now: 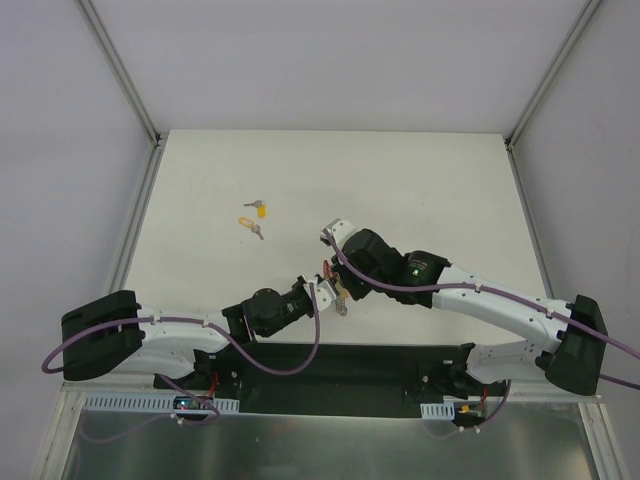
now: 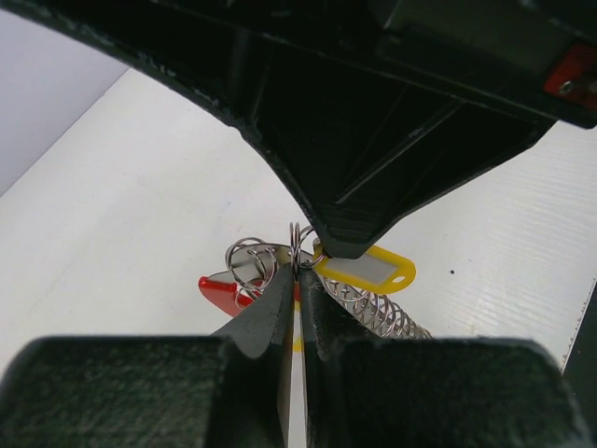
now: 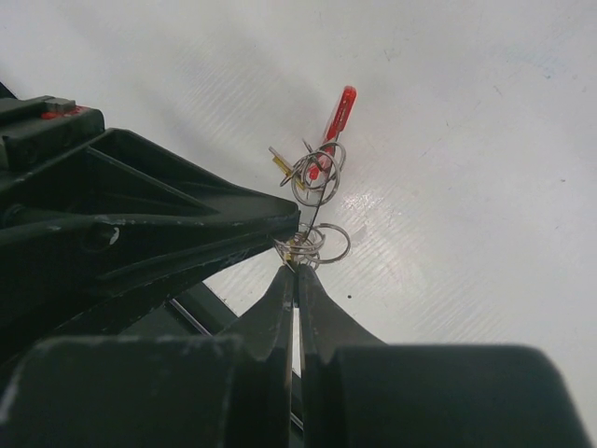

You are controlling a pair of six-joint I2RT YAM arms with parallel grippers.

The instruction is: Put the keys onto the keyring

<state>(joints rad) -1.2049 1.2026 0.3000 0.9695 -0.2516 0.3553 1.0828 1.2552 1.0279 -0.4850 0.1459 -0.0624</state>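
Observation:
The keyring is held up between both grippers near the table's front middle (image 1: 333, 283). In the left wrist view it shows a red clip (image 2: 222, 292), several wire split rings (image 2: 250, 259), a yellow tag (image 2: 370, 269) and a coiled metal strap (image 2: 384, 315). My left gripper (image 2: 298, 273) is shut on one wire ring. My right gripper (image 3: 298, 270) is shut on the rings, with a small yellow bit at its tips; the red clip (image 3: 340, 113) hangs beyond. Two keys with yellow heads (image 1: 261, 210) (image 1: 247, 224) lie loose on the table, up and left of the grippers.
The white table (image 1: 420, 190) is walled by grey panels left, right and behind. The dark base rail (image 1: 340, 362) runs along the near edge. The two arms cross closely at the front middle, fingers tip to tip.

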